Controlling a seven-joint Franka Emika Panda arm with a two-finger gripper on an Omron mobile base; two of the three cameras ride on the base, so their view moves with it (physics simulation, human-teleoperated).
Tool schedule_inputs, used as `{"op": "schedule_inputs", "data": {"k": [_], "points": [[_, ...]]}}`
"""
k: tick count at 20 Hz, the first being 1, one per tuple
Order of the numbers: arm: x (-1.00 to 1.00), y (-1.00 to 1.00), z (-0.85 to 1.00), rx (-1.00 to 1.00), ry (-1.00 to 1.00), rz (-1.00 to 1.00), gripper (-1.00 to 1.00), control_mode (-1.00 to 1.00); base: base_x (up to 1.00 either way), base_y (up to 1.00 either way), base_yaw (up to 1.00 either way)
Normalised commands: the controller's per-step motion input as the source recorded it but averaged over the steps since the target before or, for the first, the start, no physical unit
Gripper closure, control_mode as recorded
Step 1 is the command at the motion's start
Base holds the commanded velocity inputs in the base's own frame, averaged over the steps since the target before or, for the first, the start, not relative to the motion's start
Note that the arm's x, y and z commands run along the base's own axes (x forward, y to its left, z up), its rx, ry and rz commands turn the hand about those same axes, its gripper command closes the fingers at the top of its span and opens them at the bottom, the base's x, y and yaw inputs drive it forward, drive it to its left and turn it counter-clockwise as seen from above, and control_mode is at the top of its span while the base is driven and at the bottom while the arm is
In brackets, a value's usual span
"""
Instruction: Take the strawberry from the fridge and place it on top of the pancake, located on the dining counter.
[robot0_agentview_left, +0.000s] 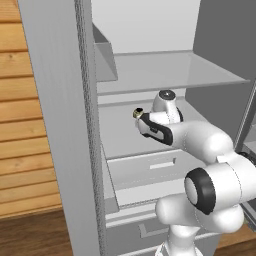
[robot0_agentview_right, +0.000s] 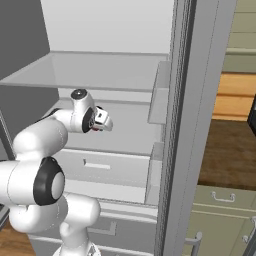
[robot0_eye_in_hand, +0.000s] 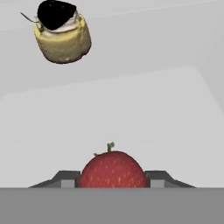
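Arm reaching level into fridge (robot0_agentview_left: 150, 65), gripper (robot0_eye_in_hand: 113, 183) clamped on strawberry (robot0_eye_in_hand: 113, 169) above shelf (robot0_eye_in_hand: 109, 113)

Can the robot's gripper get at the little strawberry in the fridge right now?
Probably yes. In the hand view the strawberry sits right between the two fingertips of the gripper, with nothing in between; the brownish-yellow object lies well off to the side.

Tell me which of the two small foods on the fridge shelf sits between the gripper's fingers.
The red strawberry, with a dark finger against each side. The other one, a yellowish cake with a dark top, sits farther back on the shelf, untouched.
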Motion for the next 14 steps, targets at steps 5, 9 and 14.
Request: {"op": "schedule_inputs", "data": {"k": [5, 9, 14], "points": [[0.00, -0.13, -0.04, 0.02, 0.00, 0.00, 1.00, -1.00, 0.00, 0.00, 0.00], [-0.37, 0.00, 0.00, 0.00, 0.00, -0.02, 1.00, -1.00, 0.00, 0.00, 0.00], [-1.00, 0.04, 0.05, 0.00, -0.07, -0.01, 1.00, -1.00, 0.00, 0.00, 0.00]]}}
